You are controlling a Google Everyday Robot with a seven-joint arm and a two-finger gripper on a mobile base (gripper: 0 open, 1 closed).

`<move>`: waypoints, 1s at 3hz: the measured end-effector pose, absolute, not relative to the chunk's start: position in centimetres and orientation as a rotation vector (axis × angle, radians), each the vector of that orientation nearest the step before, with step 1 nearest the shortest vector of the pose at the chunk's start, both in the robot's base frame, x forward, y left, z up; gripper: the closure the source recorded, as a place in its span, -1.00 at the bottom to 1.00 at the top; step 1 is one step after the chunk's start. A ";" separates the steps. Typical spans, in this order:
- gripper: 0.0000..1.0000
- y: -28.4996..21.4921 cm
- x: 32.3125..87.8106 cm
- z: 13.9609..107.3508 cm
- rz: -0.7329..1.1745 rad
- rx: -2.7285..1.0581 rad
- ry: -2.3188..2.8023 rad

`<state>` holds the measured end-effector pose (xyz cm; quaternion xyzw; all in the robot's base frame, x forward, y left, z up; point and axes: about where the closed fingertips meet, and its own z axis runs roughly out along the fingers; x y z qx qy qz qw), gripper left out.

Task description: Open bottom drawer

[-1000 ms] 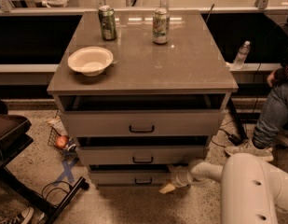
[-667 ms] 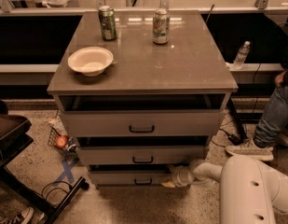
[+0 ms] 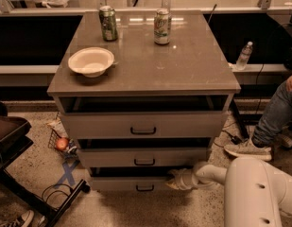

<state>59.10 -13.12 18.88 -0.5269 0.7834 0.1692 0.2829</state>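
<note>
The grey cabinet (image 3: 216, 82) has three drawers, all pulled out a little. The bottom drawer (image 3: 122, 183) is the lowest one, with a shallow grey front and a small dark bar handle (image 3: 145, 188). A dark gap shows above its front. My gripper (image 3: 172, 179) reaches in from the right on a white arm (image 3: 209, 175). It sits at the right end of the bottom drawer's top edge, right of the handle.
On the cabinet top stand a white bowl (image 3: 91, 61) and two cans (image 3: 108, 23) (image 3: 162, 26). A dark chair base (image 3: 22, 193) is at the left, with an apple (image 3: 62, 143) on the floor. A person's leg and shoe (image 3: 249, 148) are at the right.
My gripper has stayed in place at the bottom drawer's right end. The person at the right has moved their arm further right.
</note>
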 end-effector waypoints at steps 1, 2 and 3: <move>1.00 -13.1 59.1 19.0 0.453 -1.411 2.098; 1.00 -13.1 59.1 19.0 0.453 -1.411 2.098; 1.00 -13.8 56.5 19.1 0.445 -1.398 2.133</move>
